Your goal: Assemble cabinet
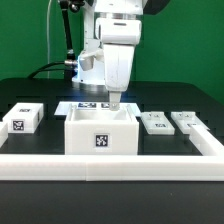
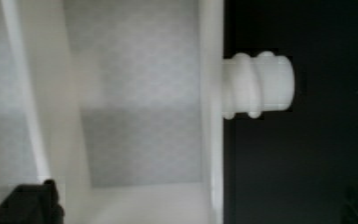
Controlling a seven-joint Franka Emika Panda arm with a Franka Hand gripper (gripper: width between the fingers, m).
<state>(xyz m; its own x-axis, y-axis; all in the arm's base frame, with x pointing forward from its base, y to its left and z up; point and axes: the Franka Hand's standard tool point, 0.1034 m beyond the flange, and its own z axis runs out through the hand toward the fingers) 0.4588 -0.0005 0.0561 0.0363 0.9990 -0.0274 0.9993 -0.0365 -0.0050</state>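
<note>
Hanging nose-down from the arm, the white two-finger gripper (image 1: 115,99) sits at the twelve o'clock rim of the large white plastic open-topped cabinet box (image 1: 101,138), mid-table in the exterior view. Cannot tell whether it touches the rim. The fingers are fully open, and the wrist view catches both dark fingertips (image 2: 30,205) at the bottom frame corners.

Wrist view shows a smooth white wall of the box and a ribbed round white peg (image 2: 259,85) standing out from its edge.

Handling, judged: hollow moulded plastic, so light and stiff but slick. The box looks too broad to span, so a pinch across one thin wall is the likely hold. It could skate on the table if nudged.

Loose parts:
- small white tagged block panel (image 1: 22,119) at nine o'clock of the box, well apart
- two flat white tagged panels (image 1: 155,122) (image 1: 187,121) at three o'clock, side by side

The marker board (image 1: 88,104) lies just beyond the box at twelve o'clock.

Surface: matt black table (image 1: 40,95), fenced by a raised white rail (image 1: 110,166) at six o'clock and along three o'clock. Plain green wall (image 1: 30,30) behind.
</note>
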